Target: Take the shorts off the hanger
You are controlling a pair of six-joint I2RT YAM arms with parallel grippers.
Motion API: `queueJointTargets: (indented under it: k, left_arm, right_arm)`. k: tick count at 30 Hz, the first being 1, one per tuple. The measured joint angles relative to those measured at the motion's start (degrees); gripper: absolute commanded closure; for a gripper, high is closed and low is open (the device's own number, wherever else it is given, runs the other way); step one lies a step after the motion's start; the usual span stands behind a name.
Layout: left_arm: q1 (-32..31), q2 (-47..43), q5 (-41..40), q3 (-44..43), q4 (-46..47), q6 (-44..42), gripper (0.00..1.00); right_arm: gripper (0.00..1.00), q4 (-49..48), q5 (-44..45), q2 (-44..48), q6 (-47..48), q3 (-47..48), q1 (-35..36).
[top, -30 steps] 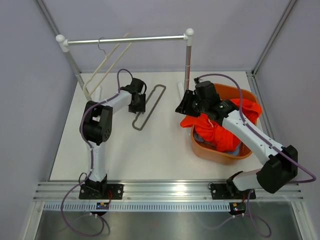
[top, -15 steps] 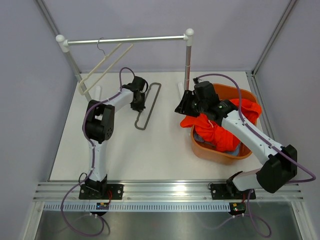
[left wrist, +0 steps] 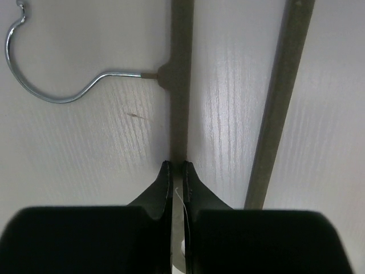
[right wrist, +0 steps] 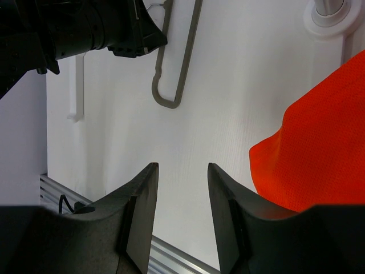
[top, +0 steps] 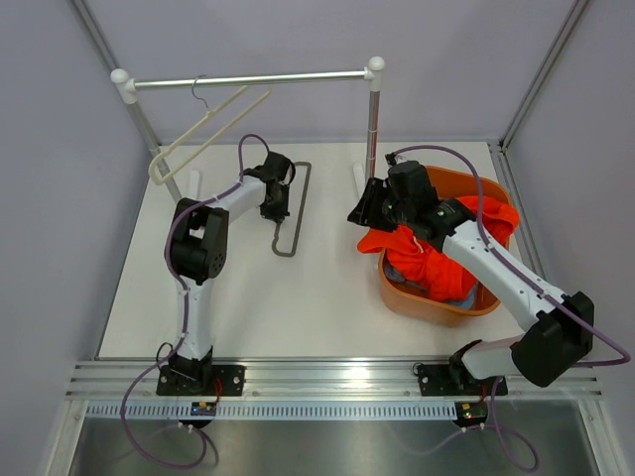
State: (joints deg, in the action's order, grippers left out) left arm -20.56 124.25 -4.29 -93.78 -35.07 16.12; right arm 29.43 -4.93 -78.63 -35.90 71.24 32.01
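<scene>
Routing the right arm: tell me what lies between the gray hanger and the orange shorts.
Bare tabletop only, from gray hanger to orange shorts; right wrist view shows it.

A: Hanger [left wrist: 180,85]?
B: Matt grey plastic; hook [left wrist: 122,73] of bright polished metal wire.
A: Orange shorts [right wrist: 319,137]?
B: Fine mesh-knit cloth, matt.
A: Basket [top: 437,313]?
B: Smooth orange plastic.
A: Table [left wrist: 91,165]?
B: White, smooth, faint wood grain, slight sheen.
</scene>
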Motion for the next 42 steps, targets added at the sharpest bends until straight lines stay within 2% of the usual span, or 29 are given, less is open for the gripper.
queueJointTargets:
  k: [9, 20, 28, 37, 42]
  left_arm:
    - [-0.8, -1.0, -1.8, 1.3, 0.9, 0.0, 1.00]
    - [-3.1, -7.3, -5.4, 3.3, -6.4, -0.7, 1.00]
    - [-3.7, -14.8, -6.7, 5.2, -7.6, -1.3, 1.00]
    - [-5.4, -18.5, -6.9, 7.2, -9.0, -1.3, 1.00]
    - [-6.0, -19.7, -6.9, 7.6, -9.0, -1.3, 1.00]
  right_arm:
    - [0.52, 0.0, 1.0, 0.9, 0.0, 0.0, 0.0]
    - [0.52, 0.2, 1.4, 0.6, 0.0, 0.0, 0.0]
    - [0.52, 0.2, 1.3, -2.9, -0.2, 0.8, 0.5]
    - [0.51, -2.6, -0.5, -8.8, -2.9, 2.7, 1.8]
    - [0.44, -7.1, -3.6, -12.3, -6.3, 2.8, 1.9]
